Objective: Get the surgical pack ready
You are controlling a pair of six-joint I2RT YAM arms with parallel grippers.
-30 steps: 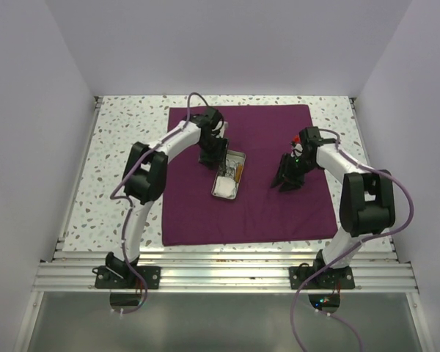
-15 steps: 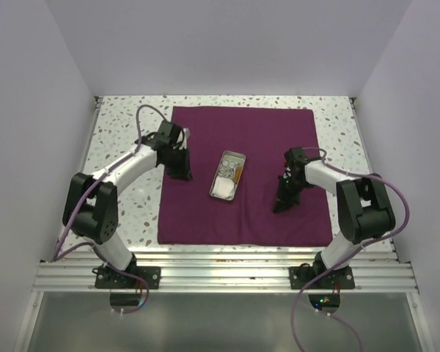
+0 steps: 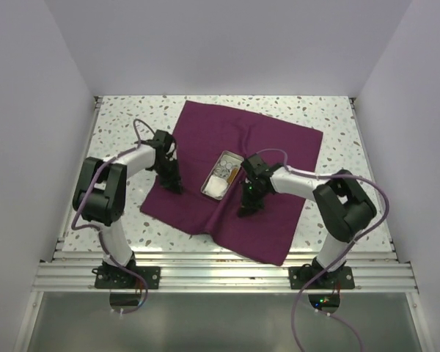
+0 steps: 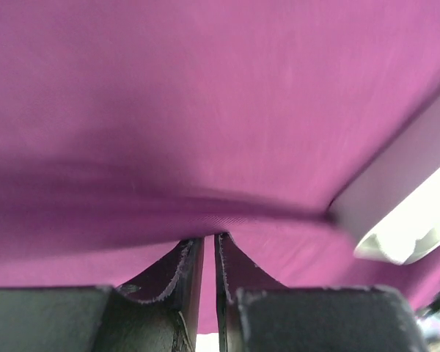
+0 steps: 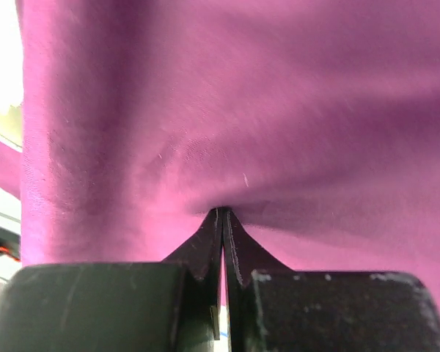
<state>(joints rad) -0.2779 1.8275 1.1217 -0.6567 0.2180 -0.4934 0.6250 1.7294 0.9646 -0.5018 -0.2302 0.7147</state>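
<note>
Right gripper (image 3: 246, 205) nearest the bases, fingers (image 5: 205, 246) pressed together on a pucker of cloth (image 3: 213, 125), just right of the tray (image 3: 207, 178). Left gripper (image 3: 173, 183) a touch farther out at the cloth's left edge, fingers (image 4: 182, 268) all but closed on a raised fold. Between the two, tray sitting on the rumpled, skewed cloth with white gauze (image 3: 215, 188) inside, cloth's far corner stretched out across the speckled table (image 3: 117, 125).
</note>
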